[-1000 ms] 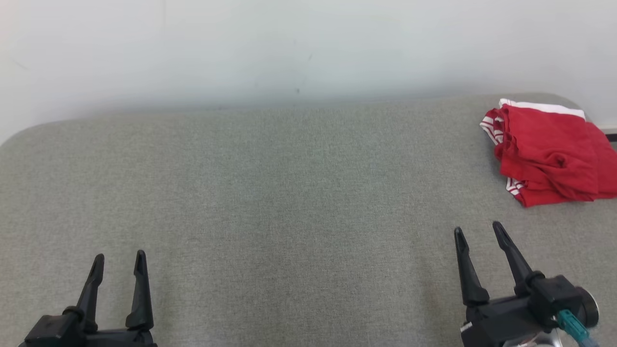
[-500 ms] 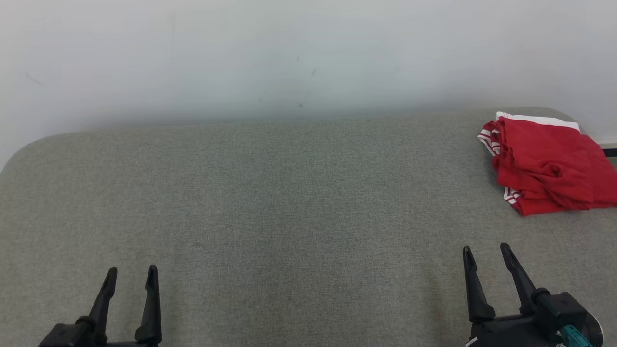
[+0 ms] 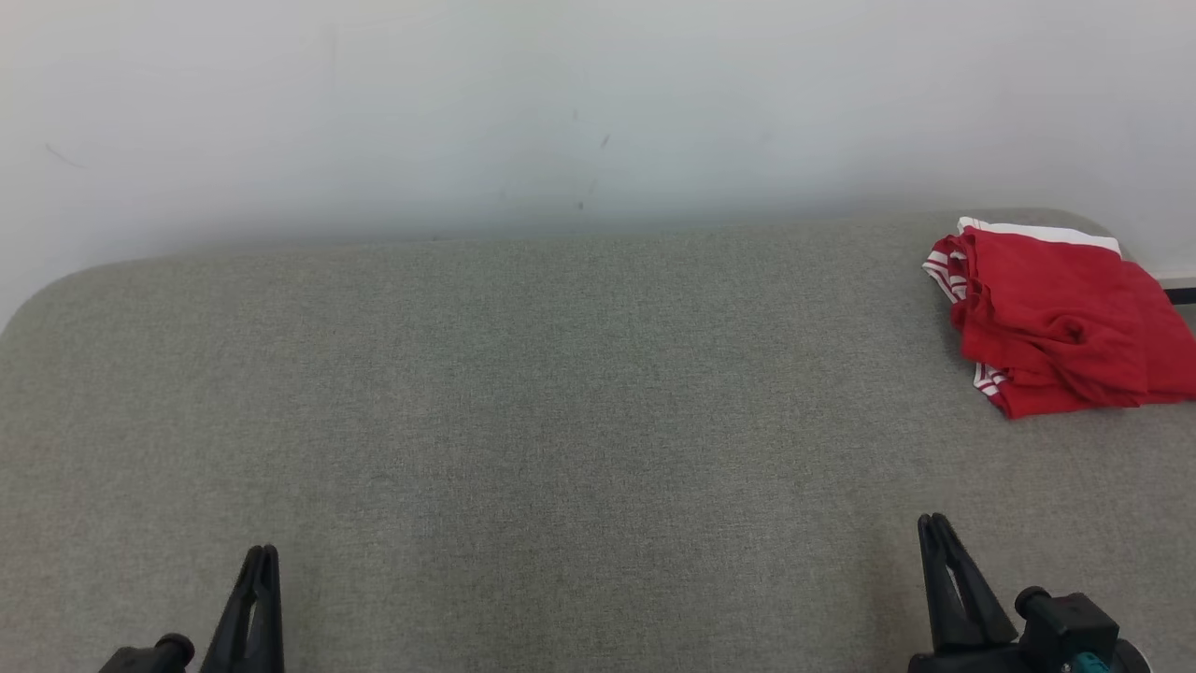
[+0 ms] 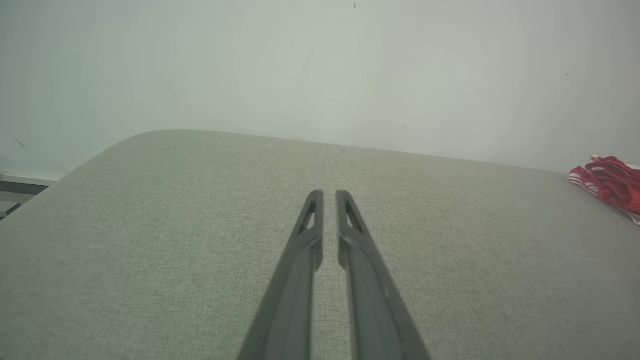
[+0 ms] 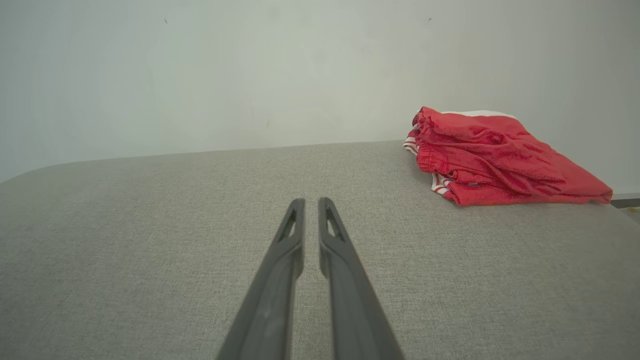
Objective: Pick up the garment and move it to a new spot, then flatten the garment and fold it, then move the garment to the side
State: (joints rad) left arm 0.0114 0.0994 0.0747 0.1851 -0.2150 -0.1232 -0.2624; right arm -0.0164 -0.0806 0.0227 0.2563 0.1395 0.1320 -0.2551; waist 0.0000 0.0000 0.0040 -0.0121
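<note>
In the head view the padded surface (image 3: pixel 561 421) takes the lower part of the frame, and the wall (image 3: pixel 561 93) stands behind it across the top. The garment (image 3: pixel 1056 318) lies on the surface at the right edge of the frame, near the far corner, just before the wall. The left gripper (image 3: pixel 260 559) is at the lower left and the right gripper (image 3: pixel 934 528) at the lower right, well apart. The garment lies above the right gripper in the frame, apart from it.
</note>
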